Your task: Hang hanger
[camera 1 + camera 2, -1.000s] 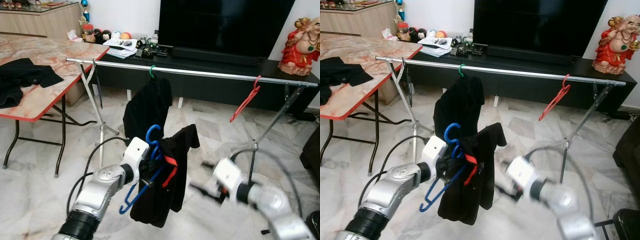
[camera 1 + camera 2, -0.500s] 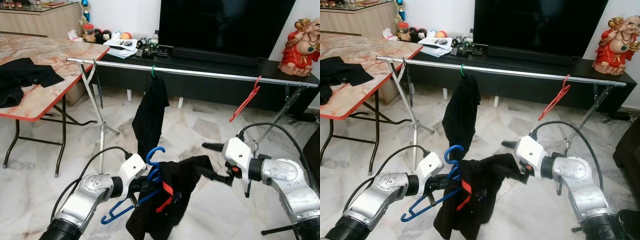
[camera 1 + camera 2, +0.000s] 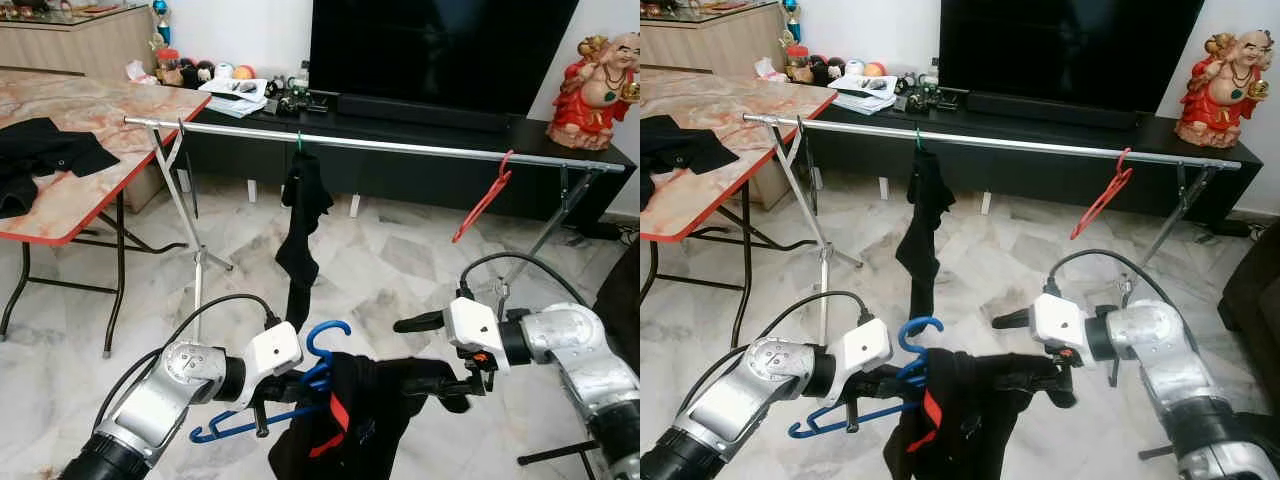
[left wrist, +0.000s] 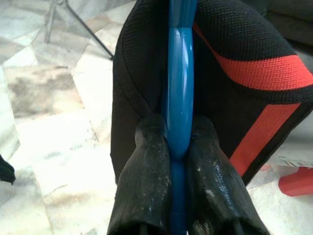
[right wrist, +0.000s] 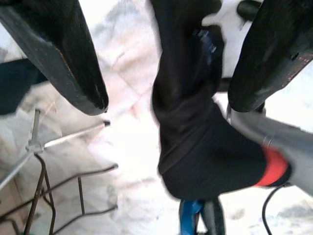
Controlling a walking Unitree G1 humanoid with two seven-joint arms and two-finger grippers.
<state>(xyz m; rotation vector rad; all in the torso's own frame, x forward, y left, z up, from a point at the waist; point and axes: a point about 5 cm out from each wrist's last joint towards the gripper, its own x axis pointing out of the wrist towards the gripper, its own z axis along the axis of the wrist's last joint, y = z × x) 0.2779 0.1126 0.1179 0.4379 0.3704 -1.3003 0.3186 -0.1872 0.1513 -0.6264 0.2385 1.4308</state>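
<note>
Both arms were chunky brushed-silver tubes with black ribbed joints, each ending in a white boxy wrist block. Black cables looped off them. Each claw had long matte-black, scuffed fingers.

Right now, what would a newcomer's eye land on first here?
Low in front, the left pincer is shut on a blue hanger draped with a black garment, and the open right pincer reaches toward it. Behind runs a clothes rail with an empty red hanger.
</note>
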